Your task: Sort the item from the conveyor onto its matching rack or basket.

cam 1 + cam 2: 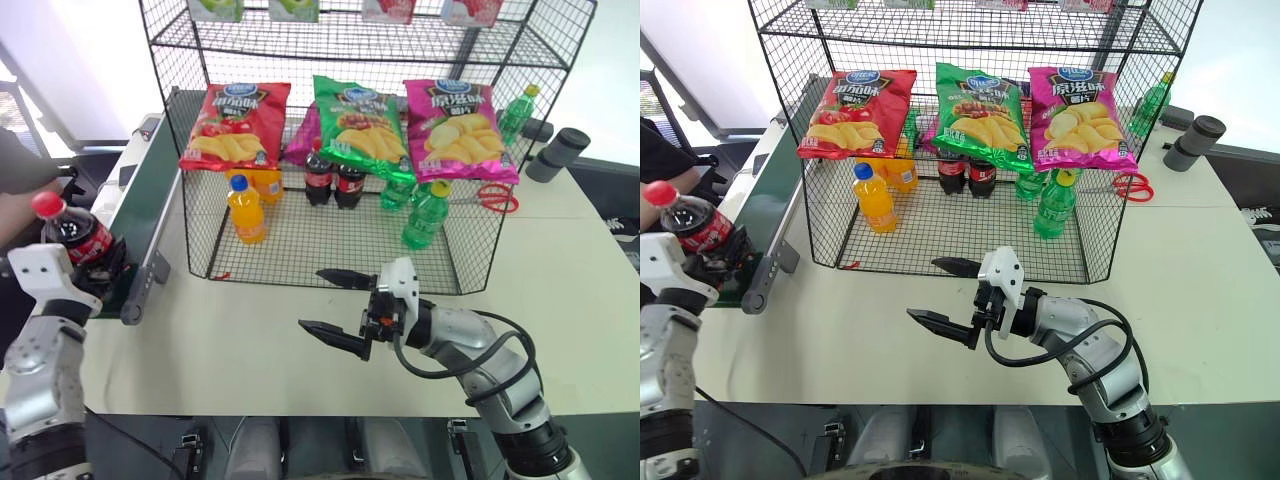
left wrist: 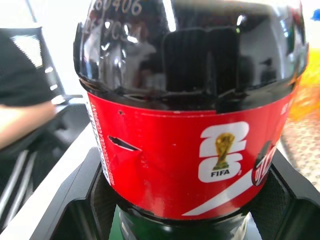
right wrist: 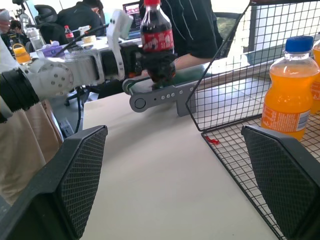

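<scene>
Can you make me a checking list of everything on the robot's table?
Surface: white table, bare in front of the cage.
Job's things: small brown cola bottle with red cap lifted over the dark green conveyor belt; black wire cage holds orange, cola and green bottles under crisp bags.
Clutter: red scissors, grey cylinders.
Grippers: left gripper shut on the cola bottle; right gripper open, its fingers empty.
Cables: black cable on the right arm.
Surroundings: a seated person.
</scene>
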Robot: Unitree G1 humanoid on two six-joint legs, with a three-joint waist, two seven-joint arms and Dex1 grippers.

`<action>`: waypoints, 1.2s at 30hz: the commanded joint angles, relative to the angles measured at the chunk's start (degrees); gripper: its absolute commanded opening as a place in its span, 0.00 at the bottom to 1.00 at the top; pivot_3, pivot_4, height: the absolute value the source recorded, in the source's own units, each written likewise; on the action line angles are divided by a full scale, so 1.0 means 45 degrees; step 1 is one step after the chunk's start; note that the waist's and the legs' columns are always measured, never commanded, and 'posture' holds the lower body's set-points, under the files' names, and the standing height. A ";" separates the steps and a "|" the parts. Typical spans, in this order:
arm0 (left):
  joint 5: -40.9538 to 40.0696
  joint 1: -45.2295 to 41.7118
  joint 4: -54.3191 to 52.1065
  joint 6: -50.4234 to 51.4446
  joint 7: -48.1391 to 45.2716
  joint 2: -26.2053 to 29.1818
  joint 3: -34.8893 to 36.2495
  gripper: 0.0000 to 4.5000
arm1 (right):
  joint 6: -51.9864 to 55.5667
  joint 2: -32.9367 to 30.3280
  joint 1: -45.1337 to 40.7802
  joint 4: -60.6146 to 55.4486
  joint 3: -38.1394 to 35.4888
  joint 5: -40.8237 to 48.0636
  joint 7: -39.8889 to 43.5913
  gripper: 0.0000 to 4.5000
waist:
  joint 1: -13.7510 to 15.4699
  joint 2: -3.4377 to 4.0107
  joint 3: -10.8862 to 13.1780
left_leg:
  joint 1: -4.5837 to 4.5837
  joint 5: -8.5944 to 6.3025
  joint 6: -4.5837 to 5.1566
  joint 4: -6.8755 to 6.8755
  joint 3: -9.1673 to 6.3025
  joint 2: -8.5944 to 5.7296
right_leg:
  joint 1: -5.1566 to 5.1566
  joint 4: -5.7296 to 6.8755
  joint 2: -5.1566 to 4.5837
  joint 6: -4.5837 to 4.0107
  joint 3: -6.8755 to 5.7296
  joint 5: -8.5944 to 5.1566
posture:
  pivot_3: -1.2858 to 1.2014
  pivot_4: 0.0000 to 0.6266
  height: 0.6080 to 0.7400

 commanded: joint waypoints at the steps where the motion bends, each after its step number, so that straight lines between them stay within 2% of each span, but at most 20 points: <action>1: -0.2141 -0.0132 -0.2222 0.1204 -0.2099 0.1217 0.0350 0.66 | 0.0023 -0.0010 -0.0117 -0.0335 -0.0177 0.0293 0.0047 1.00 | 0.0002 0.0000 0.0000 | -0.0003 0.0000 -0.0001 -0.0004 -0.0001 -0.0002 | 0.0000 -0.0009 -0.0005 -0.0011 -0.0001 -0.0006 | 0.52 0.24 1.00; 6: -0.3800 0.0337 -0.3802 0.3523 -0.4198 0.2360 -0.0601 0.66 | 0.0213 -0.0115 -0.0233 -0.0258 -0.0572 0.0423 -0.0077 1.00 | -0.0059 0.0007 0.0004 | -0.0002 -0.0002 -0.0005 -0.0025 0.0004 -0.0009 | 0.0002 -0.0033 -0.0025 -0.0039 0.0001 -0.0021 | 0.52 0.24 1.00; 10: -0.3461 0.0056 -0.4882 0.4185 -0.5345 0.2476 -0.2919 0.66 | 0.0883 -0.0180 -0.0674 -0.0220 -0.1242 0.1092 -0.0320 1.00 | -0.0057 0.0029 0.0015 | -0.0001 -0.0002 -0.0005 -0.0029 0.0005 -0.0010 | 0.0001 -0.0031 -0.0025 -0.0043 0.0001 -0.0023 | 0.52 0.24 1.00; 14: -0.2146 -0.1117 -0.4887 0.3815 -0.6322 0.1777 -0.5967 0.66 | 0.1543 0.0044 -0.1036 -0.0497 -0.1303 0.1605 -0.0661 1.00 | -0.0009 0.0030 0.0016 | -0.0001 -0.0001 -0.0005 -0.0029 0.0005 -0.0012 | 0.0000 -0.0030 -0.0024 -0.0046 0.0001 -0.0023 | 0.52 0.24 1.00; 17: -0.1372 -0.2194 -0.4199 0.3332 -0.7103 0.1011 -0.7494 0.66 | 0.1771 0.0167 -0.1109 -0.0628 -0.1198 0.1683 -0.0892 1.00 | 0.0010 0.0031 0.0017 | -0.0013 0.0001 -0.0002 -0.0029 0.0008 -0.0017 | -0.0007 -0.0032 -0.0022 -0.0041 0.0000 -0.0021 | 0.52 0.24 1.00; 22: -0.0636 -0.3463 -0.3241 0.2619 -0.8368 0.0060 -0.8945 0.66 | 0.2144 0.0324 -0.1038 -0.0864 -0.1217 0.1978 -0.1270 1.00 | -0.0023 0.0032 0.0017 | -0.0021 0.0004 0.0003 -0.0025 0.0016 -0.0016 | -0.0017 -0.0025 0.0011 0.0000 0.0005 0.0002 | 0.52 0.24 1.00; 29: -0.0111 -0.4254 -0.2324 0.1915 -0.9555 -0.0655 -0.9654 0.66 | 0.2409 0.0364 -0.0755 -0.1250 -0.1283 0.2165 -0.1769 1.00 | 0.0038 0.0034 0.0016 | -0.0024 0.0005 0.0009 -0.0004 0.0015 -0.0015 | -0.0012 -0.0020 0.0068 0.0010 0.0003 0.0003 | 0.52 0.24 1.00; 32: 0.0038 -0.4320 -0.2135 0.1828 -0.9610 -0.0780 -0.9573 0.66 | 0.2518 0.0305 -0.0615 -0.1345 -0.1335 0.2347 -0.1823 0.80 | 0.0026 0.0033 0.0016 | -0.0025 0.0005 0.0010 0.0002 0.0015 -0.0015 | -0.0009 -0.0019 0.0092 0.0013 0.0008 0.0003 | 0.52 0.24 1.00; 33: 0.0067 -0.4343 -0.2114 0.1822 -0.9609 -0.0815 -0.9537 0.66 | 0.2547 0.0270 -0.0563 -0.1381 -0.1337 0.2402 -0.1816 0.70 | 0.0021 0.0034 0.0017 | -0.0025 0.0005 0.0010 0.0004 0.0014 -0.0013 | -0.0010 -0.0017 0.0097 0.0014 0.0008 0.0004 | 0.52 0.24 1.00; 34: 0.0053 -0.4369 -0.2108 0.1868 -0.9626 -0.0842 -0.9511 0.66 | 0.2563 0.0252 -0.0527 -0.1415 -0.1335 0.2431 -0.1814 0.67 | 0.0026 0.0033 0.0016 | -0.0025 0.0005 0.0010 0.0004 0.0013 -0.0011 | -0.0010 -0.0016 0.0099 0.0014 0.0008 0.0004 | 0.52 0.24 1.00; 36: -0.0118 -0.4418 -0.2115 0.2186 -0.9675 -0.0889 -0.9462 0.66 | 0.2541 0.0254 -0.0513 -0.1428 -0.1334 0.2418 -0.1820 0.67 | 0.0030 0.0033 0.0016 | -0.0025 0.0005 0.0010 0.0004 0.0010 -0.0010 | -0.0010 -0.0014 0.0102 0.0016 0.0008 0.0003 | 0.52 0.24 1.00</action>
